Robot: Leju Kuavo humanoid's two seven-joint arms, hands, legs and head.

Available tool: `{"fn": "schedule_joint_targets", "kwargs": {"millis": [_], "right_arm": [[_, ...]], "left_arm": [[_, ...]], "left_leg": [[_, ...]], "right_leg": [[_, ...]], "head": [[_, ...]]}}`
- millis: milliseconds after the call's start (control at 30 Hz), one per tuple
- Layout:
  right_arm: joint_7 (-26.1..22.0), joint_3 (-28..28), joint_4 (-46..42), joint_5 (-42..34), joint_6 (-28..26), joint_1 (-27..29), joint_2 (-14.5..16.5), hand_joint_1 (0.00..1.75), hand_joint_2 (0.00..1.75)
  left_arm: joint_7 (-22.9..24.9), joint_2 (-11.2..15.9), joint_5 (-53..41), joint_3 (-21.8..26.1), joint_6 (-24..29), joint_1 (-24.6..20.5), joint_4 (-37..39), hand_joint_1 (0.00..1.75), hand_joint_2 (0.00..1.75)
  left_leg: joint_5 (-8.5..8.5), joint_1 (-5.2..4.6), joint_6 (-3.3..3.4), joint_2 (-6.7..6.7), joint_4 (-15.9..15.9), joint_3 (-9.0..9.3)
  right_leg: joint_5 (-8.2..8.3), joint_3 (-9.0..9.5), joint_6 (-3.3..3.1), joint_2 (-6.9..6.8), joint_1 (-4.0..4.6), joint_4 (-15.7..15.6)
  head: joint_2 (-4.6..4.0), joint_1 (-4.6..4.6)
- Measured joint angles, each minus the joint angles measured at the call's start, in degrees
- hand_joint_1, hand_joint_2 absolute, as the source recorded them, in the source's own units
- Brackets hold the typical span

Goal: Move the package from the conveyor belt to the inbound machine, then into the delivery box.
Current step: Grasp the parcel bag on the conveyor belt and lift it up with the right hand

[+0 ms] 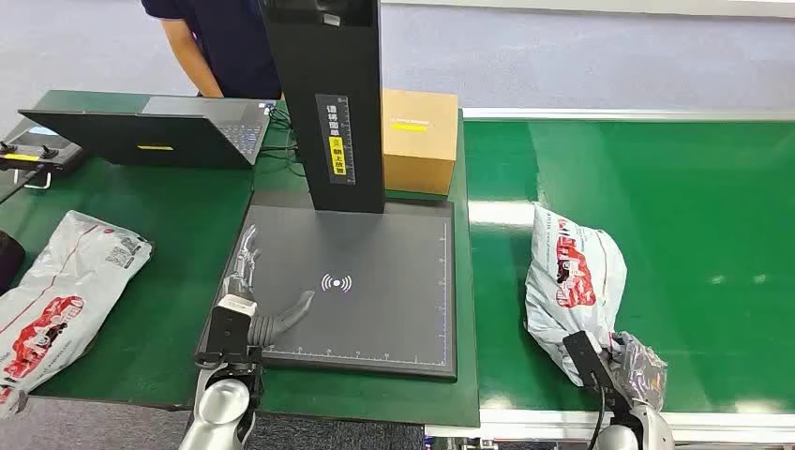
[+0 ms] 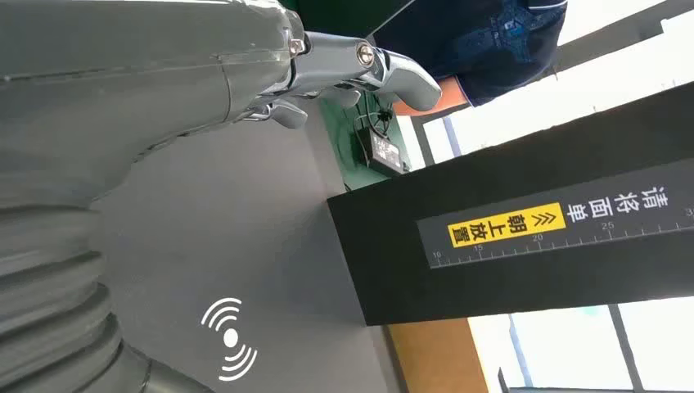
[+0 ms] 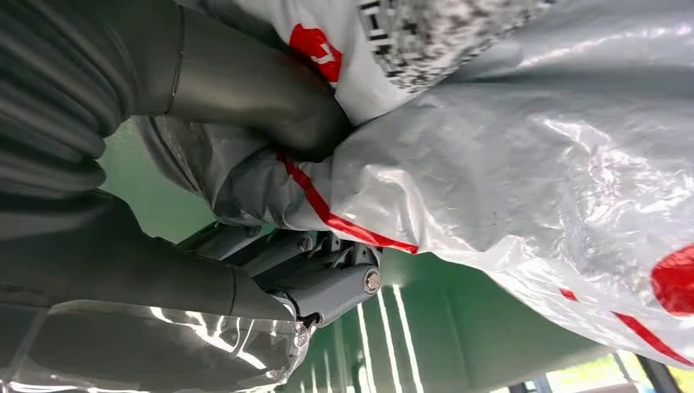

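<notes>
A white plastic package with red print lies on the green conveyor belt, its near end lifted. My right hand grips that near end; in the right wrist view the thumb presses into the crumpled package with the fingers closed beneath it. The inbound machine's dark scanning plate with its black column stands left of the belt. My left hand hovers over the plate's left edge, fingers spread, holding nothing.
A second white package lies on the green table at the left. A brown cardboard box stands behind the column. A laptop and a controller sit at the back left, where a person in dark blue stands.
</notes>
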Motion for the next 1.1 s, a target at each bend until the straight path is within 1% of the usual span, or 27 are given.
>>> {"fn": "schedule_joint_targets", "kwargs": {"millis": [67, 233, 367, 467, 533, 667, 767, 833, 967, 1100], "right_arm": [[-0.22, 0.38, -1.00, 0.20, -0.08, 0.48, 0.33, 1.70, 1.75], [-1.27, 2.65, -6.83, 1.08, -1.01, 3.06, 1.94, 1.66, 1.75], [-2.98, 5.11, -13.24, 0.66, -3.88, 5.74, 3.34, 1.64, 1.75], [-6.74, 7.14, -18.64, -0.89, -8.54, 7.73, 4.42, 1.63, 1.75], [-10.08, 8.44, -22.50, -1.81, -10.76, 9.04, 5.32, 1.59, 1.75], [-17.39, 9.82, -28.89, -3.05, -11.64, 10.48, 7.90, 1.49, 1.75], [-24.69, 9.85, -32.34, -4.19, -11.78, 10.60, 10.44, 1.52, 1.75], [-27.83, 9.71, -34.22, -4.49, -11.84, 10.59, 12.08, 1.53, 1.75], [-28.55, 9.84, -38.38, -4.44, -11.85, 10.62, 14.59, 1.54, 1.75], [-28.57, 12.52, -42.44, -6.43, -11.86, 10.79, 15.59, 1.40, 1.75]], "left_arm": [[0.03, 0.00, -0.13, 0.00, 0.14, 0.00, -0.01, 0.00, 1.75], [0.07, 0.00, -0.45, 0.00, 1.02, 0.02, -0.02, 0.00, 1.75], [0.08, 0.00, -0.55, 0.04, 1.57, 0.34, -0.07, 0.00, 1.75], [-0.08, 0.00, -0.61, 0.04, 1.73, 0.73, -0.16, 0.00, 1.75], [-0.32, 0.00, -0.65, 0.02, 1.98, 0.81, -0.17, 0.00, 1.75], [-0.98, 0.00, -0.75, 0.00, 2.95, 0.85, -0.17, 0.00, 1.75], [-1.36, 0.00, -0.62, 0.00, 3.61, 1.08, -0.17, 0.00, 1.75], [-1.58, 0.00, -0.51, 0.00, 3.78, 1.25, -0.17, 0.00, 1.75], [-1.85, -0.01, -0.49, 0.01, 3.82, 1.40, -0.17, 0.00, 1.75], [-2.43, -0.11, -0.33, 0.02, 3.82, 1.00, 0.05, 0.00, 1.75]], "left_leg": [[0.00, 0.00, 0.00, 0.00, 0.00, 0.00], [0.00, 0.01, 0.00, 0.00, -0.01, -0.03], [0.00, 0.00, 0.00, 0.00, -0.01, -0.07], [0.00, 0.00, 0.00, 0.00, -0.01, -0.11], [0.00, 0.00, 0.00, 0.01, -0.01, -0.14], [0.00, 0.01, -0.01, 0.02, -0.01, -0.14], [0.01, 0.01, -0.01, 0.02, -0.02, -0.14], [0.01, 0.01, -0.01, 0.02, -0.01, -0.14], [0.01, 0.01, -0.01, 0.02, -0.01, -0.16], [0.01, 0.01, -0.01, 0.02, -0.01, -0.16]], "right_leg": [[0.00, -0.01, 0.00, 0.00, 0.00, 0.00], [-0.01, -0.03, -0.01, 0.00, 0.00, 0.01], [-0.01, -0.05, -0.01, 0.00, 0.00, 0.02], [-0.01, -0.10, -0.01, 0.00, 0.00, 0.02], [-0.01, -0.13, -0.01, 0.01, 0.00, 0.02], [-0.01, -0.15, -0.01, 0.02, 0.00, 0.02], [-0.01, -0.15, -0.01, 0.02, 0.00, 0.03], [-0.01, -0.15, -0.01, 0.02, 0.00, 0.03], [-0.01, -0.15, -0.01, 0.02, -0.01, 0.03], [-0.01, -0.16, -0.01, 0.03, -0.01, 0.03]], "head": [[0.00, -0.01], [0.00, -0.01], [0.00, 0.00], [0.00, 0.01], [0.00, -0.01], [0.00, -0.01], [0.00, 0.00], [0.00, 0.00], [0.00, 0.00], [0.00, -0.01]]}}
